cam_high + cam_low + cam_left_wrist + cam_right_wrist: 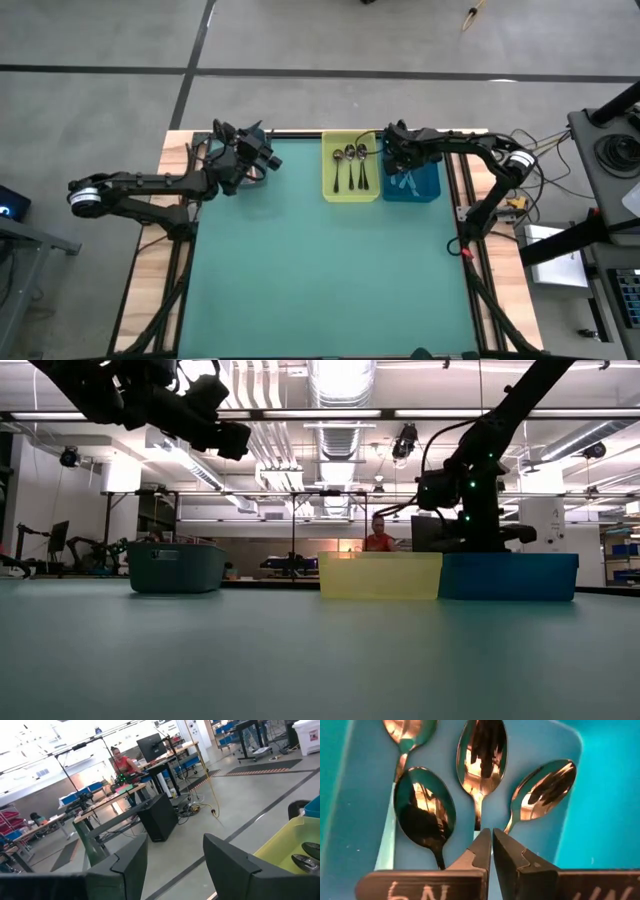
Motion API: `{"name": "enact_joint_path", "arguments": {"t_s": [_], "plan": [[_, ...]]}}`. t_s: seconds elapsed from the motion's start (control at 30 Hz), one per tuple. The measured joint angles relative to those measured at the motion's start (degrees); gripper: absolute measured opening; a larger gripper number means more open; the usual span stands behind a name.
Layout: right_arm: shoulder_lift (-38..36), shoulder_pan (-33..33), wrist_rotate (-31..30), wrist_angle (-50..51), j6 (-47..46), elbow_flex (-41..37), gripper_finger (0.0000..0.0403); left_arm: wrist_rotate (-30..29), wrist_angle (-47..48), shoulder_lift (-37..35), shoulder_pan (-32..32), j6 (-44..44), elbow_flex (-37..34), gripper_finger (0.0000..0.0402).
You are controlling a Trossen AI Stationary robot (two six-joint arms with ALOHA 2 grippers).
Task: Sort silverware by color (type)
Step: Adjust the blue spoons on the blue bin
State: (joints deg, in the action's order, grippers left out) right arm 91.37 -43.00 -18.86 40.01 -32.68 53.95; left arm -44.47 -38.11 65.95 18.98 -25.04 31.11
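— Closed right gripper [491, 851]: where?
— Over my blue bin [425, 186]; its spoons [481, 762] point bowls toward 12 o'clock, axes 12–6.
— Left gripper [172, 862]?
— Open, empty, raised at 10 o'clock.

A person in red [378, 538] stands mid-frame behind the table; a grey bin [176, 567] sits at left, low view

Long lights [330, 414] hang from the ceiling. Below them a person in red [378, 537] stands behind desks [120, 802] on grey floor [300, 35].
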Motion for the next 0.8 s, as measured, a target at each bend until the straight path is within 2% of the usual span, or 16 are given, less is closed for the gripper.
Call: {"name": "enact_joint_path", "arguments": {"t_s": [0.5,0.7,0.8], "plan": [[0.21,-0.29,-0.67,0.67,-0.79,1.33,0.0009,0.0,0.0,-0.02,0.0,-0.06,-0.02,0.0174],[0.11,-1.0,-0.39,7.19,-4.45,5.71,0.0009,0.0,0.05,-0.02,0.0,-0.34,-0.04,0.0174],[0.09,-1.93,1.8,9.27,-7.89,6.93,0.001,-0.02,0.25,-0.02,0.0,-0.69,-0.07,0.0174]]}}
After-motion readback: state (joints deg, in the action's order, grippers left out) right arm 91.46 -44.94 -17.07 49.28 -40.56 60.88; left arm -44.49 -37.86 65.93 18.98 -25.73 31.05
